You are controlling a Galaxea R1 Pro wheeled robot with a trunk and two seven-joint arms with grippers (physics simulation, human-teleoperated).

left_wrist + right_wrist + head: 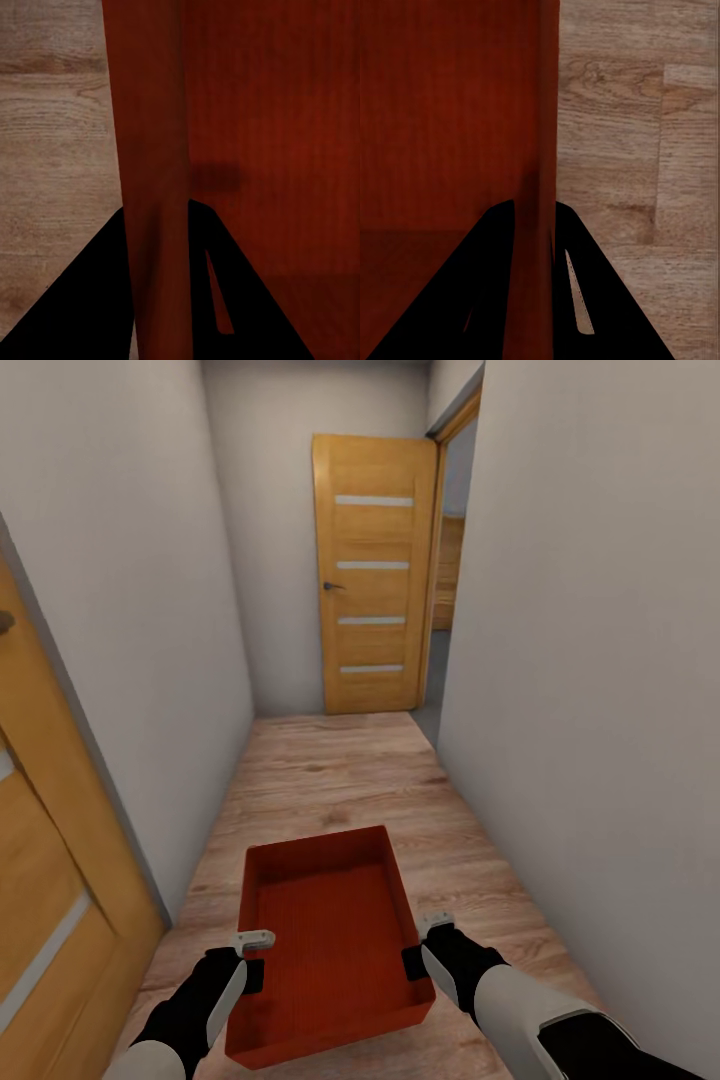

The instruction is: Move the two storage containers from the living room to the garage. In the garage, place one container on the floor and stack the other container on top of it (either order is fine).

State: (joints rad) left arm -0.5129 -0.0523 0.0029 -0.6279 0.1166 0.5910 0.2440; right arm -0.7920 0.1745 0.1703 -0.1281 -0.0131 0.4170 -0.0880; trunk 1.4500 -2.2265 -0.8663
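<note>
Both grippers, left (252,950) and right (428,942), pinch opposite long walls of a red-orange ribbed lidless container (330,945), pointing lengthwise toward the far wooden door (375,575).

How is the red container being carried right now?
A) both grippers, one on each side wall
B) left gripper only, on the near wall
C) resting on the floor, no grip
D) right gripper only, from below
A: in the head view the left gripper and right gripper each clamp a side wall of the storage container; both wrist views show a wall between the fingers.
</note>
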